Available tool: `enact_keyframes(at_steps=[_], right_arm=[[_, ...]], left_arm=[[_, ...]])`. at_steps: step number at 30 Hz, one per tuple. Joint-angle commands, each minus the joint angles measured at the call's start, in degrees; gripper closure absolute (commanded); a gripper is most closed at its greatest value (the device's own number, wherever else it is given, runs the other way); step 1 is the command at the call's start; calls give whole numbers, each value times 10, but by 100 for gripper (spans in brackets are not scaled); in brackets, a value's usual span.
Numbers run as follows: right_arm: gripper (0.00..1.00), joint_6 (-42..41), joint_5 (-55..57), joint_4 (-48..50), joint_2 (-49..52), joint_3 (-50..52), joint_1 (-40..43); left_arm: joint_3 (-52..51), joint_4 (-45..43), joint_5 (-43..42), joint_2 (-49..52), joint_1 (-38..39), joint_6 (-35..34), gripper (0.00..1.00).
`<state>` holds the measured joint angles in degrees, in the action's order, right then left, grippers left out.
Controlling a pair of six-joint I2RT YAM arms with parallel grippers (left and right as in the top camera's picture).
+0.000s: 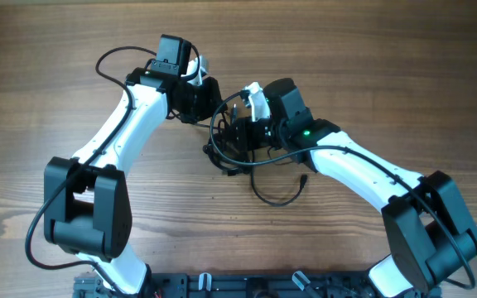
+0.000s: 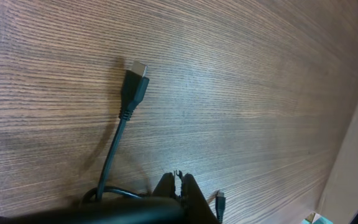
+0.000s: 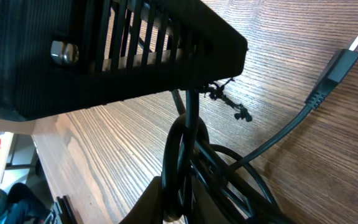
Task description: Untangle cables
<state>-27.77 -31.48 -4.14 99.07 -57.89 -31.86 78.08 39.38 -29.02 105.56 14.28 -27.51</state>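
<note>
Overhead view: two arms, each with one gripper, meet over a single knot of black cables just left of the middle of the wooden table; the strands in the knot are too bunched to count. One loose cord end with a plug trails from the knot toward 5 o'clock. The left arm rises from 7 o'clock and reaches toward 1 o'clock, while the right arm comes from 5 o'clock and reaches toward 10 o'clock, so the wrists sit close together. Left wrist view shows two plug ends. A broad plug hangs above the table, its long axis running 7 to 1 o'clock with the metal tip pointing to 1 o'clock. A small plug lies at 5 o'clock, beside the left gripper, whose jaws are pressed together; whether a cord is pinched between them cannot be told. Right wrist view shows one metal-tipped plug pointing to 2 o'clock, its cord sloping down toward 8 o'clock. The right gripper is clamped narrowly on a bundle of strands that rises straight to 12 o'clock under a black slatted housing.
</note>
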Motion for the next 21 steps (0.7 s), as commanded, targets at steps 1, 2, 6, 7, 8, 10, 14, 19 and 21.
enact_keyframes(at_steps=[1,2,6,7,8,10,14,19,21], right_arm=[[96,8,32,1,8,-5,2],[96,8,31,1,8,-5,5],[96,8,9,-2,-7,-5,17],[96,7,-2,-2,-13,-5,23],[96,7,-8,-2,-16,-5,26],[96,6,-31,-4,-20,-5,31],[96,3,-47,-4,-20,-5,32],[96,-9,-47,-4,-20,-5,36],[96,-9,-47,-7,-20,-5,40]], left_arm=[[-3,0,2,3,1,9,96],[-3,0,2,3,1,9,96],[-3,0,2,3,1,9,96],[-3,0,2,3,1,9,96],[-3,0,2,3,1,9,96],[-3,0,2,3,1,9,96],[-3,0,2,3,1,9,95],[-3,0,2,3,1,9,41],[-3,0,7,3,1,9,17]])
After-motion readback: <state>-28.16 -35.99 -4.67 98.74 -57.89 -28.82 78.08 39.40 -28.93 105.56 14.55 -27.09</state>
